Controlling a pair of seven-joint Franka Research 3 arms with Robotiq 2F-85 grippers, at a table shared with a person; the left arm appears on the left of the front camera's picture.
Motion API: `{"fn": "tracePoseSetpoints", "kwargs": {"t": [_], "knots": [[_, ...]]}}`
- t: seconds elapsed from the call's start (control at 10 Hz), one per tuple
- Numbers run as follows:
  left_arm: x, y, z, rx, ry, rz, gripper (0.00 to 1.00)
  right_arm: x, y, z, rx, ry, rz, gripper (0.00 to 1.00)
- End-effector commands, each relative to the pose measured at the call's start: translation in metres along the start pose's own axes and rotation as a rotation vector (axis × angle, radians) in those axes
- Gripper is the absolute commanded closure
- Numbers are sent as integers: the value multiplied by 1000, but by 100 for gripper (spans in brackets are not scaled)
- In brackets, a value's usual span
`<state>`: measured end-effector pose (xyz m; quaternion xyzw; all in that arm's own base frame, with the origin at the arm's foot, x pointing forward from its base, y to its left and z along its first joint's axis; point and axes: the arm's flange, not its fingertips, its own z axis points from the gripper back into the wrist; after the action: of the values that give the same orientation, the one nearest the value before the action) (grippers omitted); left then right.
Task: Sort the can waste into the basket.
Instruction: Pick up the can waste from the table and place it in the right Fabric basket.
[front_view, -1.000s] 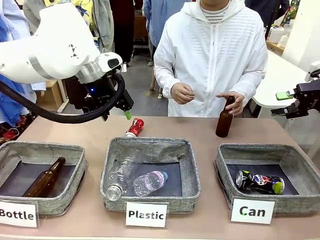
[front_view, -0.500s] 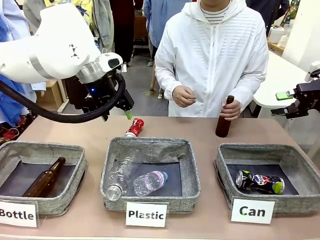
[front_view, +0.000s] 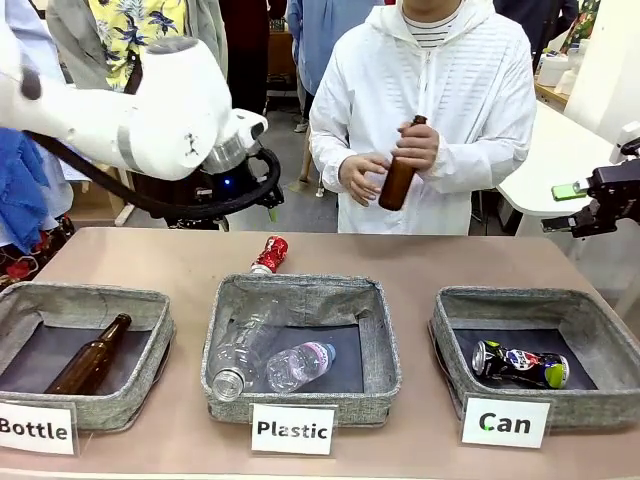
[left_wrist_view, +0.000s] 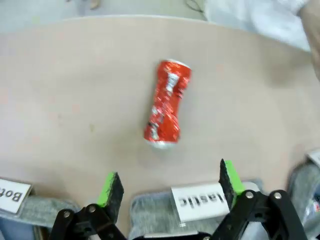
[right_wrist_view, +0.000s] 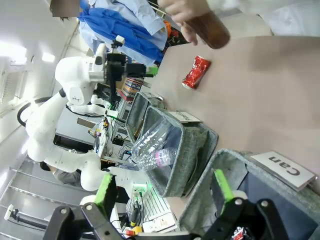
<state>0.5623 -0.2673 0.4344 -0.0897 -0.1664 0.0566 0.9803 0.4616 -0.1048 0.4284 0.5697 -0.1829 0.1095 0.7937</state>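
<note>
Your left tool (left_wrist_view: 170, 177) hangs over the red can (left_wrist_view: 167, 109), fingers apart and empty. The can lies on the worktop (front_view: 420, 265) just behind the Plastic basket (front_view: 300, 290). Its long axis runs roughly crosswise to the finger line, ahead of the fingertips. Your right tool (front_view: 580, 198), also spread, is well apart from it, near the Can basket (front_view: 600, 300), which holds the dark can (front_view: 520, 364).

This is looking like a robotics lab: a white robot arm (front_view: 130, 120) is reaching in from ten o'clock over a beige table (front_view: 420, 270). The Bottle basket (front_view: 80, 295), the Plastic basket (front_view: 300, 288) and the Can basket (front_view: 520, 297) are sitting along six o'clock. A person (front_view: 425, 120) is standing at twelve o'clock, with clothes hanging behind.
</note>
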Motion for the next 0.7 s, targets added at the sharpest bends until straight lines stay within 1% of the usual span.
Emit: {"fn": "tracePoseSetpoints", "kwargs": {"t": [0.0, 0.1, 0.2, 0.3, 0.4, 0.5, 0.6], "knots": [[15, 6, 17, 36, 24, 52, 0, 1, 1, 2, 7, 3, 21, 0], [19, 56, 54, -32, 42, 60, 0, 1, 1, 2, 7, 3, 21, 0], [14, 105, 83, -96, 51, 76, 0, 1, 1, 2, 7, 3, 21, 0], [-1, 159, 106, -184, 95, 28, 0, 1, 1, 2, 7, 3, 21, 0], [-20, 212, 120, -263, 106, 72, 0, 1, 1, 2, 7, 3, 21, 0], [-42, 262, 126, -367, 95, 106, 0, 1, 1, 2, 7, 3, 21, 0], [-58, 291, 125, -461, 88, 102, 0, 1, 1, 2, 7, 3, 21, 0]]}}
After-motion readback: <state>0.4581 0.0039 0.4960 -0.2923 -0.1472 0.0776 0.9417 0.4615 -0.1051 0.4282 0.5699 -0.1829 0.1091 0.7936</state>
